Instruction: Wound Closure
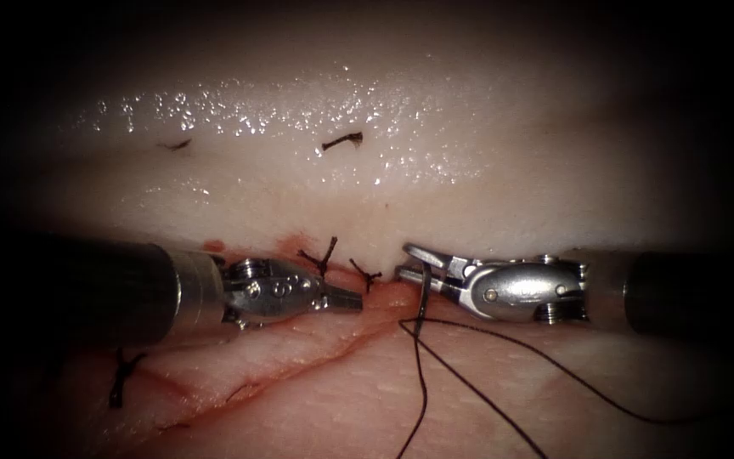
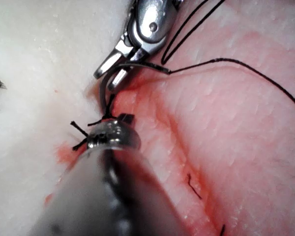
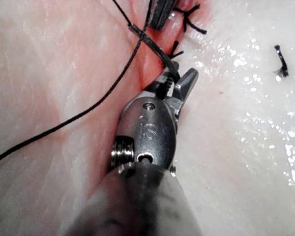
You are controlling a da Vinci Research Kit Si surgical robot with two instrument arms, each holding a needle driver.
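The tissue (image 1: 469, 399) is lying across the whole endoscope view, pale and wet with glints toward the back, pinker toward the front, with the cut (image 1: 384, 293) running across it between the two tools and red fluid (image 1: 214, 246) staining its edges.

The left arm's tool (image 1: 346, 298) is reaching in from the left and lying low along the cut, its jaws pressed together with nothing visible between them. The right arm's tool (image 1: 409, 262) is coming in from the right with its jaws parted, and they are straddling the curved needle (image 1: 423, 297) without clamping it.

The needle is standing nearly upright at the cut, just left of the right tool's wrist. In the left wrist view its curve (image 2: 107, 88) is arching from the right tool's jaws (image 2: 110, 69) down toward the knots, so it is looking seated in the tissue, though how deep I cannot tell.

The thread (image 1: 486, 399) is trailing from the needle's lower end in long dark lines over the front of the tissue, off toward the bottom and the right.

Two tied stitch knots (image 1: 324, 257) are sitting at the cut just behind the left tool's jaws, another stitch (image 1: 121, 378) is lying far left, and cut ends of thread (image 1: 343, 140) are resting on the pale back surface.
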